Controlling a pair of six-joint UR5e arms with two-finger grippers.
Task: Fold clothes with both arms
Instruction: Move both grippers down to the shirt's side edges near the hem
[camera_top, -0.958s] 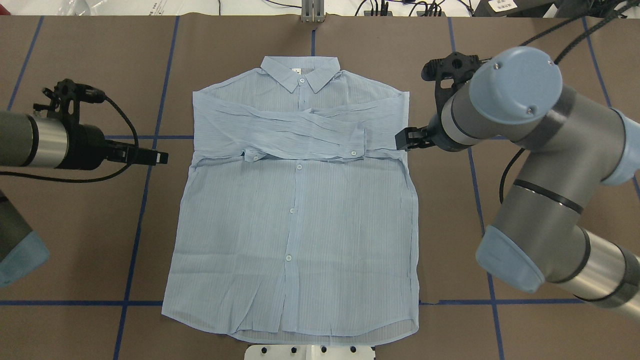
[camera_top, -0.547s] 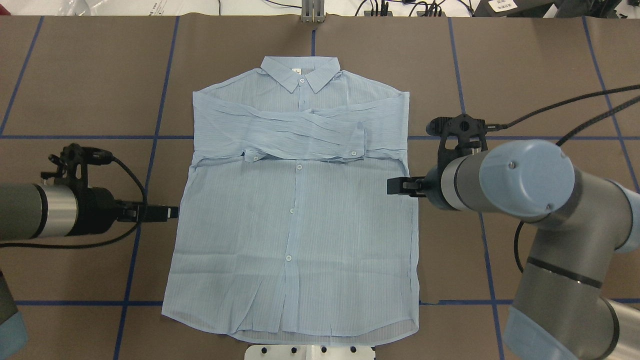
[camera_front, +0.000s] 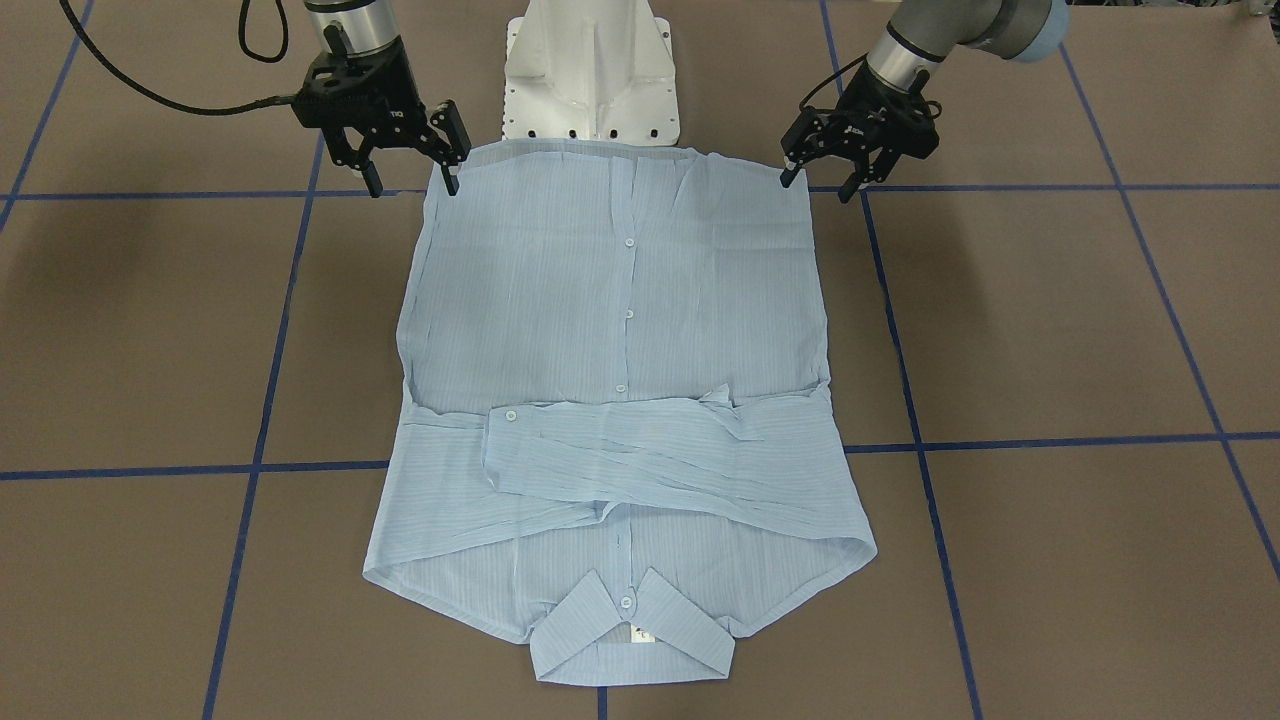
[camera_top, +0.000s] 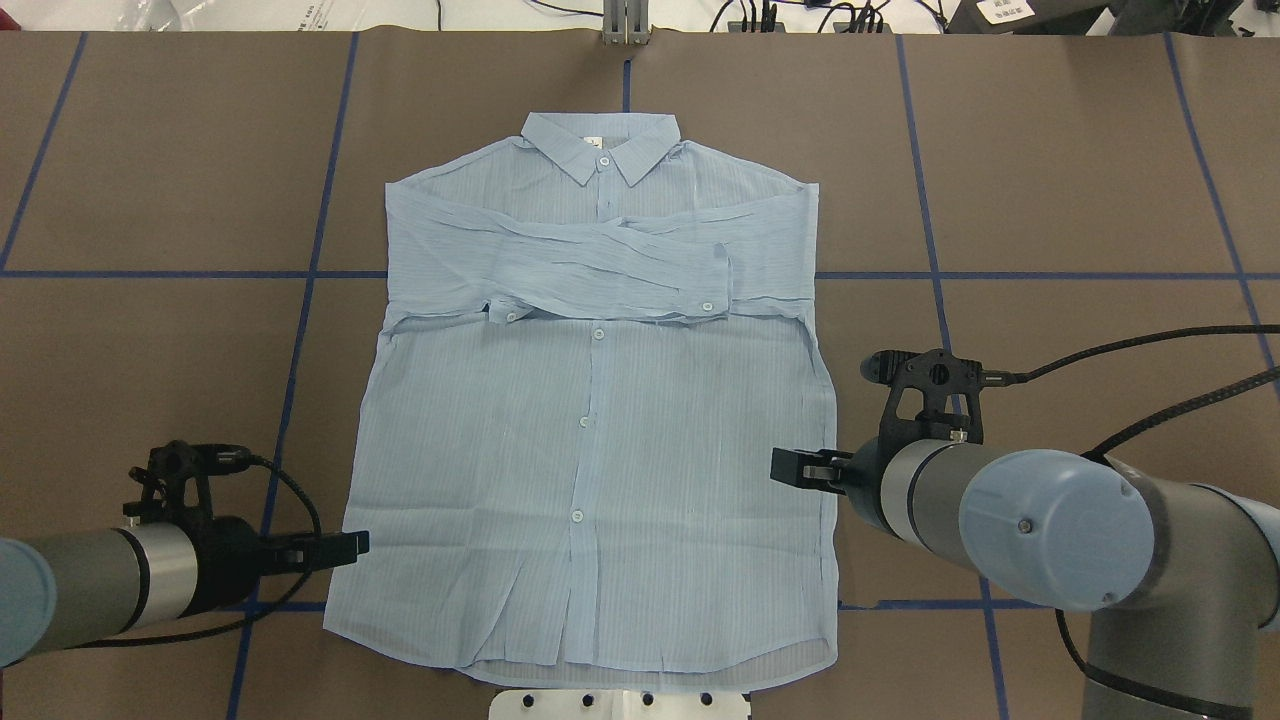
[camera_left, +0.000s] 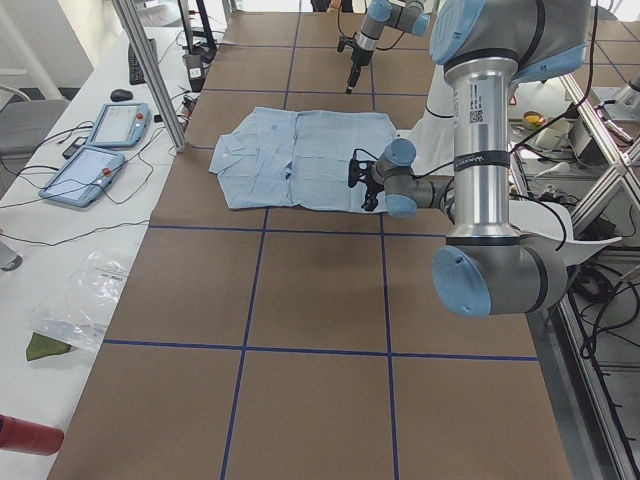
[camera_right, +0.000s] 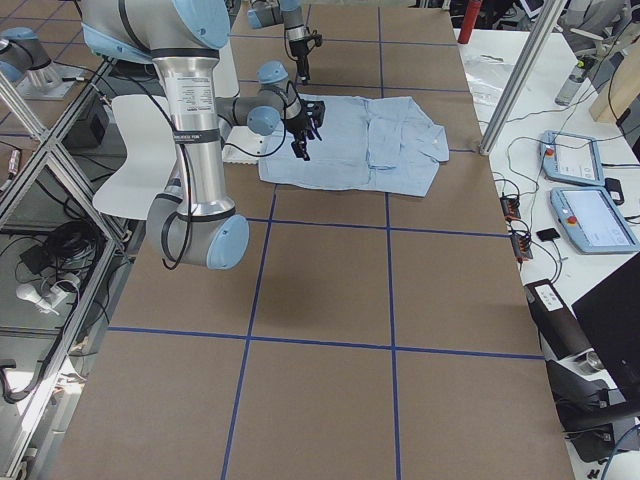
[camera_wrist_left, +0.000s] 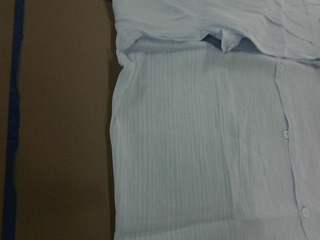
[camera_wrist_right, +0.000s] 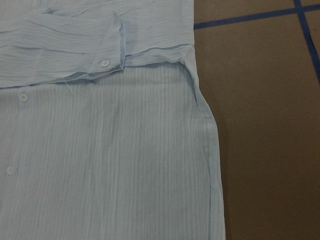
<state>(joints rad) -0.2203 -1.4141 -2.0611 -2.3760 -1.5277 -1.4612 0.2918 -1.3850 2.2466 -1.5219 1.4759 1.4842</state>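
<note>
The light blue striped shirt (camera_top: 590, 450) lies flat and face up on the brown table, collar at the far side and both sleeves folded across the chest. It also shows in the front-facing view (camera_front: 620, 330) and in both wrist views (camera_wrist_left: 200, 150) (camera_wrist_right: 100, 160). My left gripper (camera_top: 345, 545) (camera_front: 815, 187) is open and empty, over the shirt's left edge near the hem corner. My right gripper (camera_top: 790, 468) (camera_front: 413, 188) is open and empty, over the shirt's right edge near the hem. Neither holds cloth.
The white pedestal base (camera_front: 590, 70) stands just behind the hem. Blue tape lines (camera_top: 290, 400) cross the brown table cover. A side table with tablets (camera_left: 100, 145) and cables runs along the far edge, and aluminium posts (camera_right: 520, 80) stand there.
Both grippers have moved along the shirt's sides from sleeve level toward the hem, nearer the robot. Both stay open. The shirt has not moved.
</note>
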